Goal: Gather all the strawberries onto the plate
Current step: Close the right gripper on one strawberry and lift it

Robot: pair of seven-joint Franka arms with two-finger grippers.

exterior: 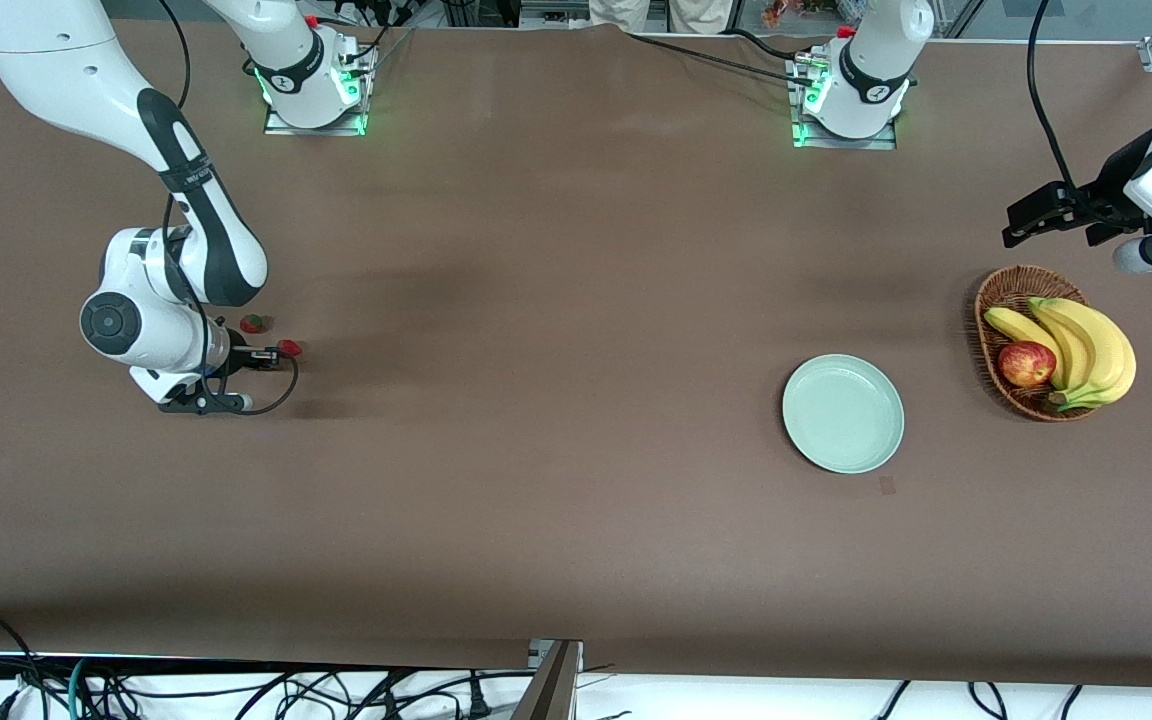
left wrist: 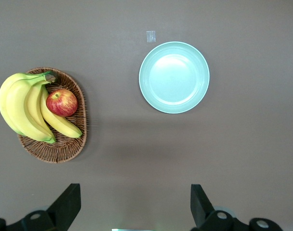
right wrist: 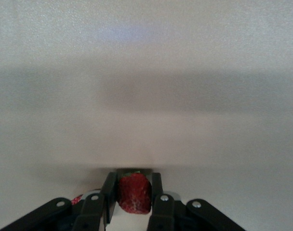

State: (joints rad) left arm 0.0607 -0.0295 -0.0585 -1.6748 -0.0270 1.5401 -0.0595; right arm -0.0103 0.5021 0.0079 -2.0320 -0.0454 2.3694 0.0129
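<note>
Pinching strawberry (right wrist: 134, 193) between right tool (right wrist: 133, 192) fingers, at table

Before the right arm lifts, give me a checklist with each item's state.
1. Right gripper shut on a strawberry: ok.
2. Plate bare and ready: ok.
3. Left gripper open, waiting up near the basket, not over the plate: ok.
4. Table between strawberry and plate free of things: ok.
5. Other strawberries located: one lies beside the right gripper; the third, cannot tell.
6. All strawberries in plate: not ok.
</note>
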